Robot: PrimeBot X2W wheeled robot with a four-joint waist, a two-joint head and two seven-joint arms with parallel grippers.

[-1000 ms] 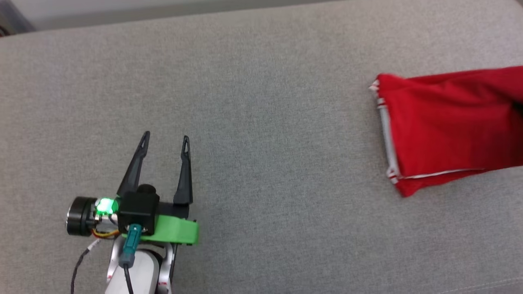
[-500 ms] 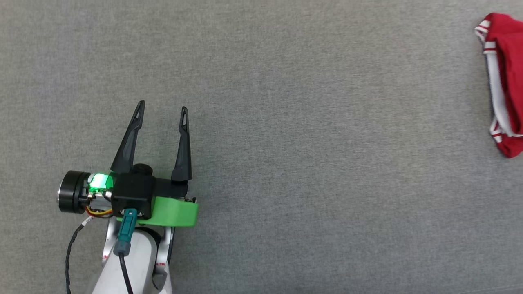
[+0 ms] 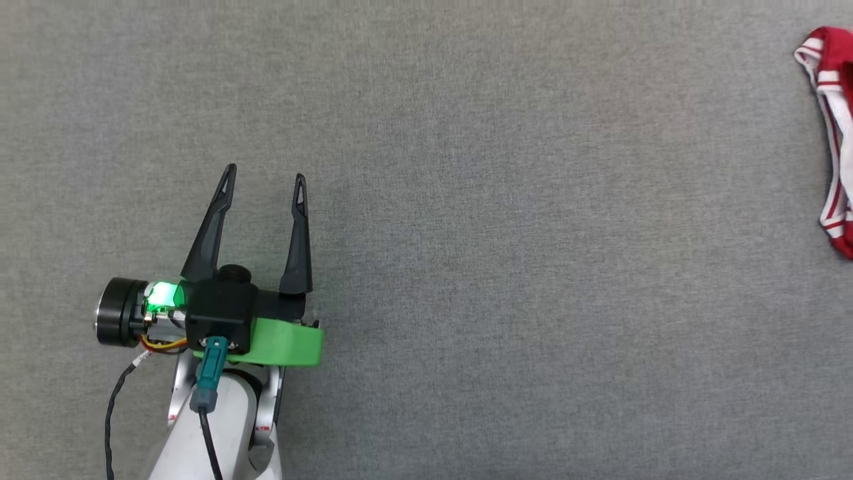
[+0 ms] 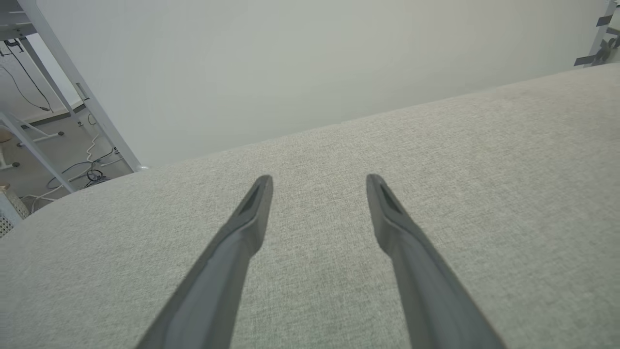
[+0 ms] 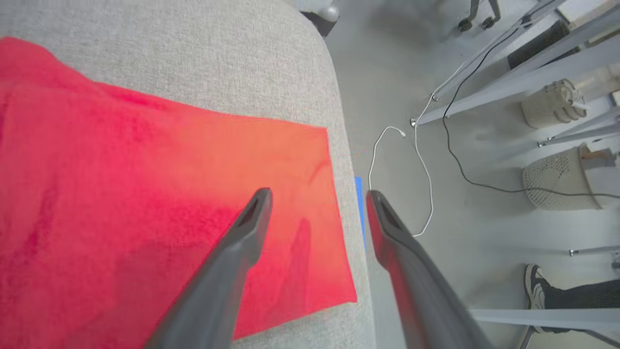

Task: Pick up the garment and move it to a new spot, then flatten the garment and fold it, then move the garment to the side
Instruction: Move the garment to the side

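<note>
Garment (image 3: 838, 50) folded on grey cushion (image 3: 466, 133), cushion's edge just beyond it. Right end effector (image 5: 318, 193) over garment's corner, fingers apart, empty. Left end effector (image 3: 265, 172), also apart, well away on garment's left. We judge right arm nearer for any sideways shift.

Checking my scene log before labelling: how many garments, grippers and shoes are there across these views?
Garment: 1
Grippers: 2 (left gripper, right gripper)
Shoe: 1
Total: 4
</note>
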